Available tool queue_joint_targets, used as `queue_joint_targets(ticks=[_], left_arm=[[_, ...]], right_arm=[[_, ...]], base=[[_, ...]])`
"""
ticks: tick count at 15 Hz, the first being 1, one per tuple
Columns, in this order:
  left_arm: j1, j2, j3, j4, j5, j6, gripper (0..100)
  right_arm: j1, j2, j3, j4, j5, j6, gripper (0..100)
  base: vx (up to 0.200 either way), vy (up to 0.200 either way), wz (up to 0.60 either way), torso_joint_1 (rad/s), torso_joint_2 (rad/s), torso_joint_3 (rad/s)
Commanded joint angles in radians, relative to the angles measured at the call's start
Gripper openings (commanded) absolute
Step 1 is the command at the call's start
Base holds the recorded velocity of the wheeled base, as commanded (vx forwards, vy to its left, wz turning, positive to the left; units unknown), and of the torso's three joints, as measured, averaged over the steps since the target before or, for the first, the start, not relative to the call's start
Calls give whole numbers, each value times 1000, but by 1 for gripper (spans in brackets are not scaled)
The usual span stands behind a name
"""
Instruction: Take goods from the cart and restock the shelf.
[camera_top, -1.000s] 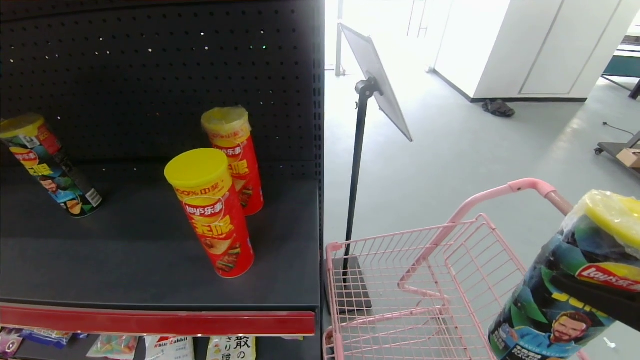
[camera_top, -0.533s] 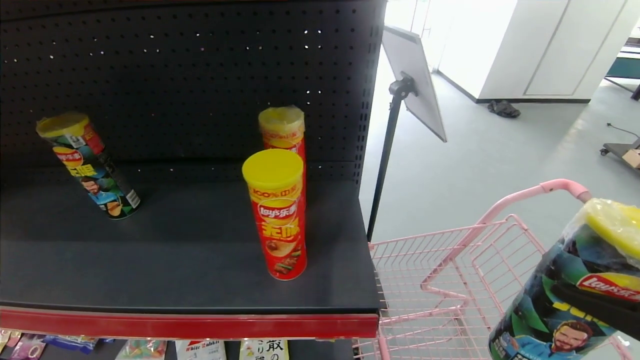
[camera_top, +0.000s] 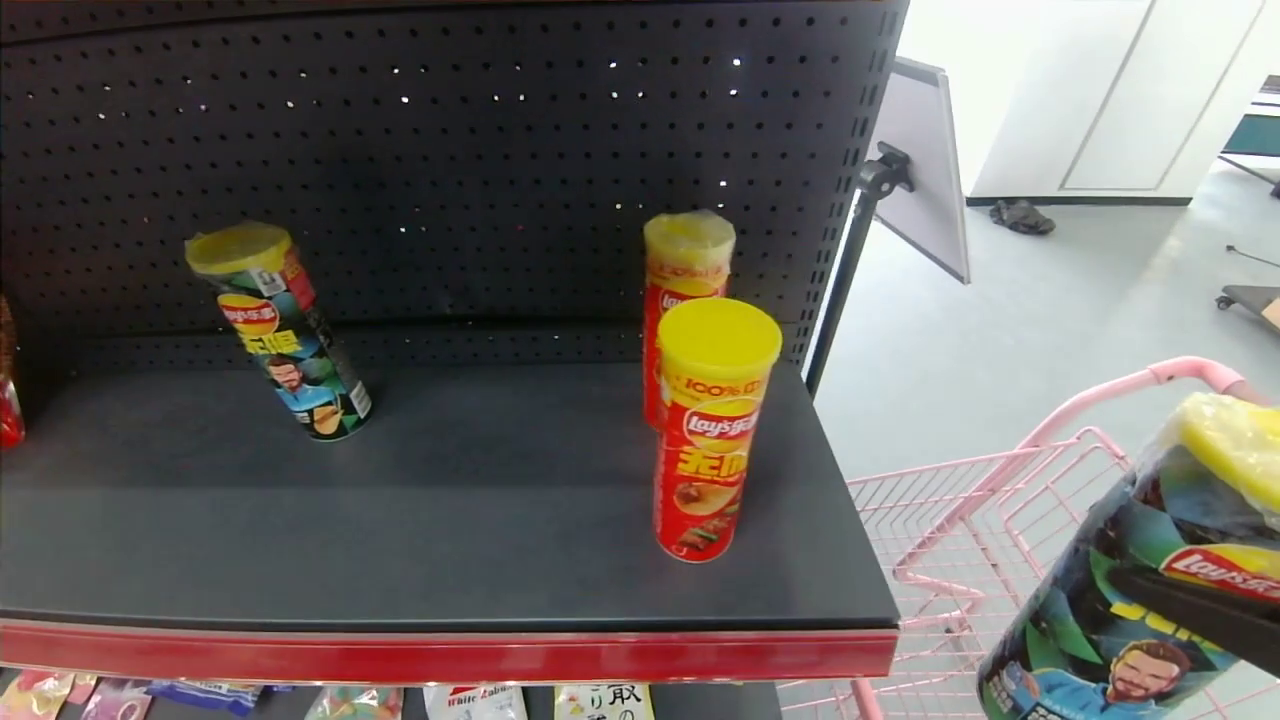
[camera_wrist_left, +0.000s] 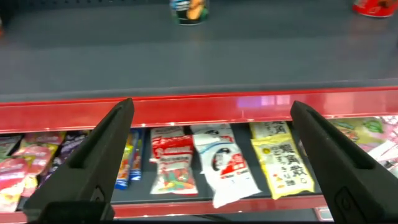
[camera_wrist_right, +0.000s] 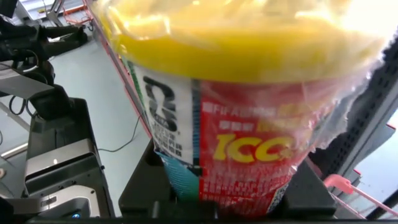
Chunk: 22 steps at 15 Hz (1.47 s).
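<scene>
On the dark shelf (camera_top: 450, 520) stand two red chip cans with yellow lids, one in front (camera_top: 712, 430) and one (camera_top: 685, 260) right behind it, near the shelf's right end. A green-and-blue can (camera_top: 280, 330) stands at the back left. My right gripper (camera_top: 1200, 612) is shut on another green-and-blue chip can (camera_top: 1120, 600), held upright over the pink cart (camera_top: 1000, 500), right of the shelf. The right wrist view has that can (camera_wrist_right: 249, 124) close up, between the right gripper's (camera_wrist_right: 230, 193) fingers. My left gripper (camera_wrist_left: 211, 155) is open, facing the shelf's red front edge (camera_wrist_left: 199, 109).
Snack bags (camera_wrist_left: 217, 165) lie on the level below the shelf. A white sign board (camera_top: 925, 150) on a black pole (camera_top: 835, 290) stands just right of the shelf. A red item (camera_top: 8, 400) sits at the shelf's far left. Open grey floor lies behind the cart.
The head camera has turned left, so shelf, cans and cart slide right in the picture. The held can keeps its place at the lower right.
</scene>
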Motion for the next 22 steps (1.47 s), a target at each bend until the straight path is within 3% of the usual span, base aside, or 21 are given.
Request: queue_joint_targets(ticks=[1,20,22], left_arm=[[0,0,0,0,0,0,100],[0,0,0,0,2,-9,100],[0,0,-2,0,2,-7,100]], right_arm=[[1,2,0,0,0,0,0],[1,-24,42,0,1,3,0],[1,-28,40,-2,1,3,0]], base=[[0,200,0,7,2,7],[0,200,0,3,2,2],[0,0,0,0,0,0]])
